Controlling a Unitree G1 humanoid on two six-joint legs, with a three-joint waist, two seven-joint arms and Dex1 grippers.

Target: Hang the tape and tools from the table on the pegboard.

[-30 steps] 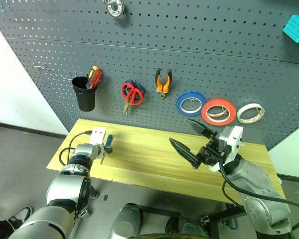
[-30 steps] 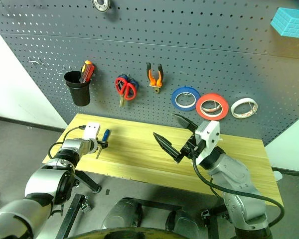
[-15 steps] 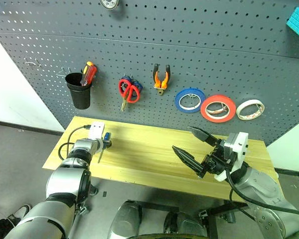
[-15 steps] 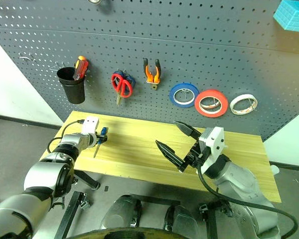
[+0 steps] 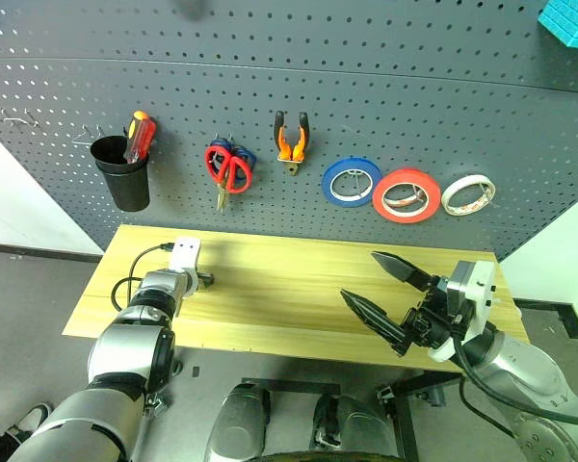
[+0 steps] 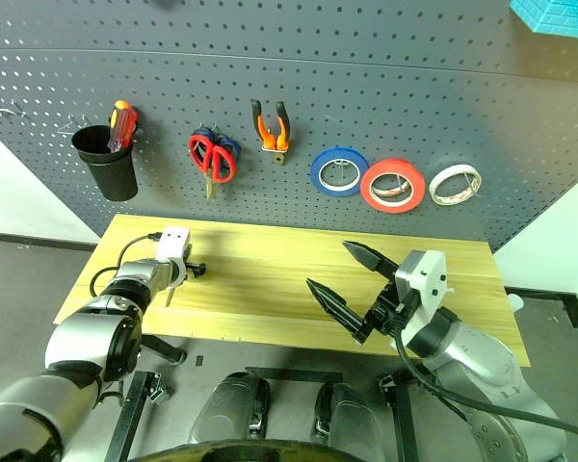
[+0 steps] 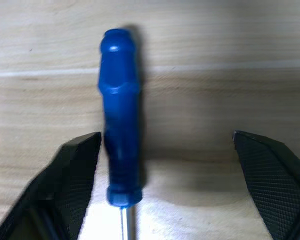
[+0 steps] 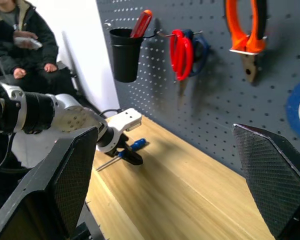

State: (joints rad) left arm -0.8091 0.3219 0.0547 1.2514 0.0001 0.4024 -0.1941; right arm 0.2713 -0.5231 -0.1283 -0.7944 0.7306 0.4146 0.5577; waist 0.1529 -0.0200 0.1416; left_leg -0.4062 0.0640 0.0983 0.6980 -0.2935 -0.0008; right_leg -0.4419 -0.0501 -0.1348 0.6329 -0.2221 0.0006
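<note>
Both my grippers gape: left gripper (image 7: 172,165) straddles the blue-handled screwdriver (image 7: 120,115) ungripped on the table (image 5: 289,289); right gripper (image 5: 385,294) holds nothing.

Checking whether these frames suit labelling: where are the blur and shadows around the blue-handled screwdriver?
Left wrist view: the blue-handled screwdriver looks soft, its shadow falling beside it on the table. Right wrist view: that gripper's own near fingers are sharp; the pegboard is softer.

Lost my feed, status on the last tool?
Left gripper open, straddling the blue-handled screwdriver, which lies flat on the table, not gripped. Right gripper open, empty. Nothing in the way.
</note>
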